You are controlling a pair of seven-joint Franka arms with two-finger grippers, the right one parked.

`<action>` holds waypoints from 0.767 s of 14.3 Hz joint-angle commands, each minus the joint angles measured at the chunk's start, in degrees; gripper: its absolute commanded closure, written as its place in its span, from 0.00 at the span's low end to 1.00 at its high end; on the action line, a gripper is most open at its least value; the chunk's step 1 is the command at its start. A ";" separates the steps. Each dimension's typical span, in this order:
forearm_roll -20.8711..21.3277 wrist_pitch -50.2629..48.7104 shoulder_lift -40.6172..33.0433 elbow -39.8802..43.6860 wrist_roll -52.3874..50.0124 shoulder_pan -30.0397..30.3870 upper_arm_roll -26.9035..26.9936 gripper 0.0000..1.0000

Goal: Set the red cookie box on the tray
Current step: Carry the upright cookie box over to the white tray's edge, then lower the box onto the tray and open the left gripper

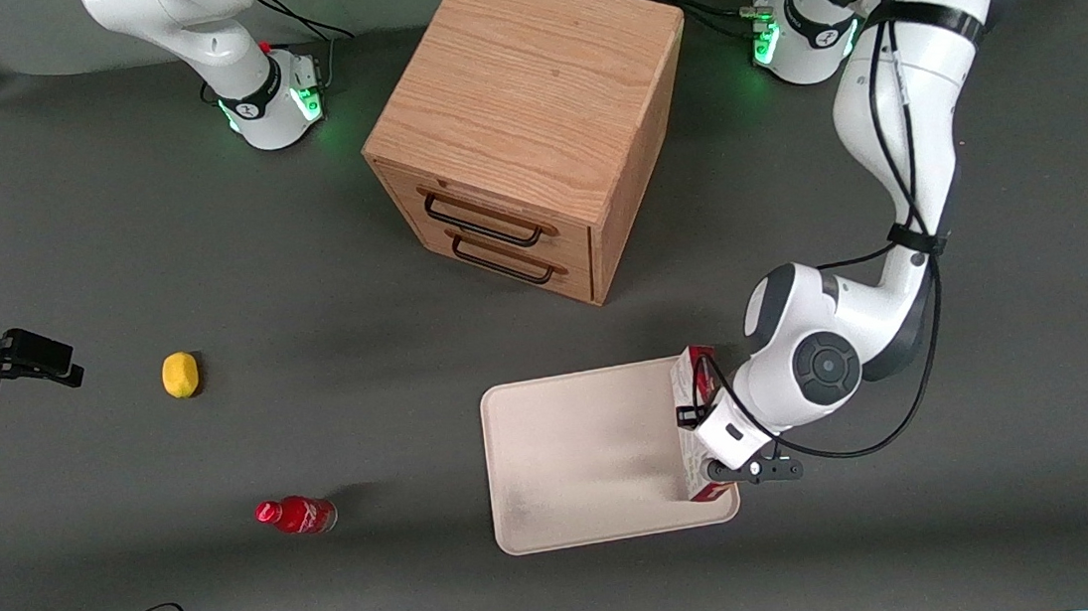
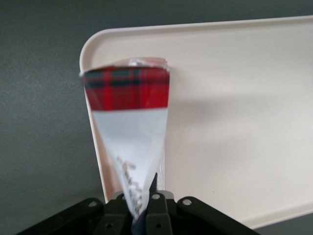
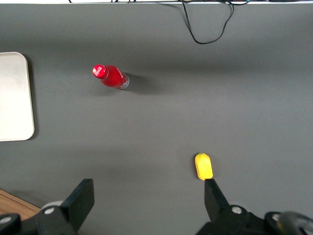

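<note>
jaws [image 1: 708, 449] pinch red cookie box [image 2: 128, 127], tartan edge, on-edge over tray [image 1: 569, 463].

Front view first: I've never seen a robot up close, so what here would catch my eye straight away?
Probably the big wooden drawer cabinet standing mid-table, its two drawers shut. Nearer the camera, the working arm's gripper holds the red cookie box on edge over the rim of the pale tray. Toward the parked arm's end lie a small red bottle and a yellow lemon-like object.
</note>
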 commanded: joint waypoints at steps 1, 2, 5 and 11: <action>1.10 -2.02 0.71 2.09 -4.98 -0.35 0.58 1.00; 1.19 -2.11 0.62 1.91 -4.99 -0.27 0.58 1.00; 2.86 -0.36 0.01 0.50 -7.34 -0.35 0.58 0.00; 2.86 0.36 -1.39 0.15 -8.94 -0.53 0.40 0.00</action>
